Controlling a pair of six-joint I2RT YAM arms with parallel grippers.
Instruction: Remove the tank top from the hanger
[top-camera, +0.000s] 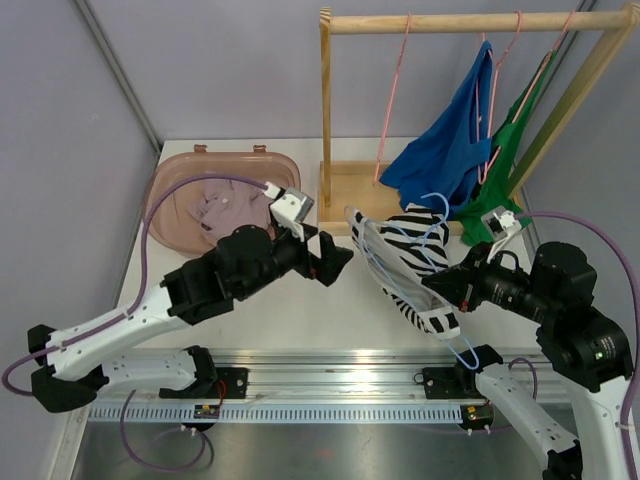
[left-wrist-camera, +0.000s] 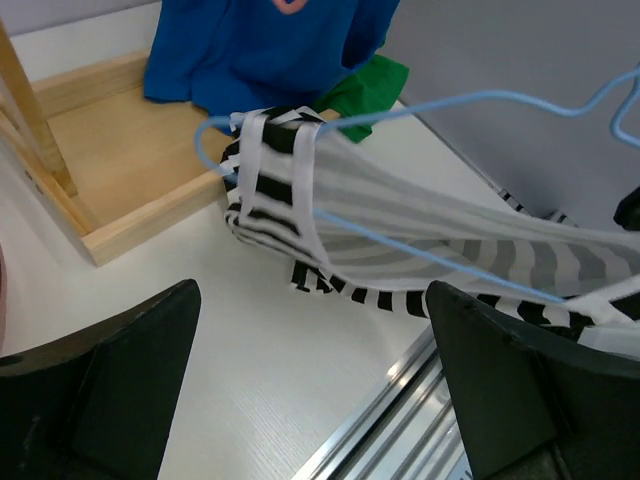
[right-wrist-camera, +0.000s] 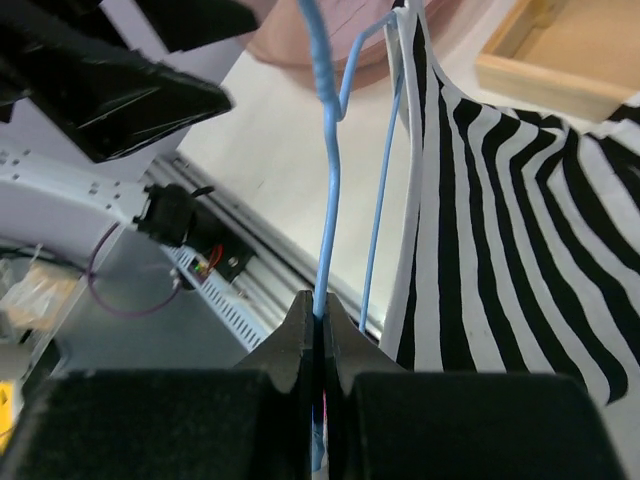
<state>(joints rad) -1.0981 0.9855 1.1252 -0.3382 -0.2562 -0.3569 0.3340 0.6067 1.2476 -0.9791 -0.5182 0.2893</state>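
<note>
The table (top-camera: 300, 312) in front of my arm bases carries a pink tub (top-camera: 165, 185) at far left and a wooden rack base (top-camera: 352, 190) at far centre. A striped tank top (top-camera: 415, 255) rests partly on the surface before the rack.

tank top (top-camera: 410, 258): soft thin cloth, black-and-white stripes, matt
hanger (right-wrist-camera: 330, 200): light blue wire with a smooth coating and a slight sheen
rack (top-camera: 470, 21): pale bare wood, smooth, matt
table (left-wrist-camera: 240, 390): white, matt, faint fine grain
rail (top-camera: 330, 365): bare metal, glossy, catching the light
basin (top-camera: 170, 195): pink plastic, smooth
left gripper (left-wrist-camera: 312, 300) fingers (left-wrist-camera: 110, 390): black plastic, matt
blue garment (top-camera: 450, 150), green garment (top-camera: 512, 160): matt cloth
</note>
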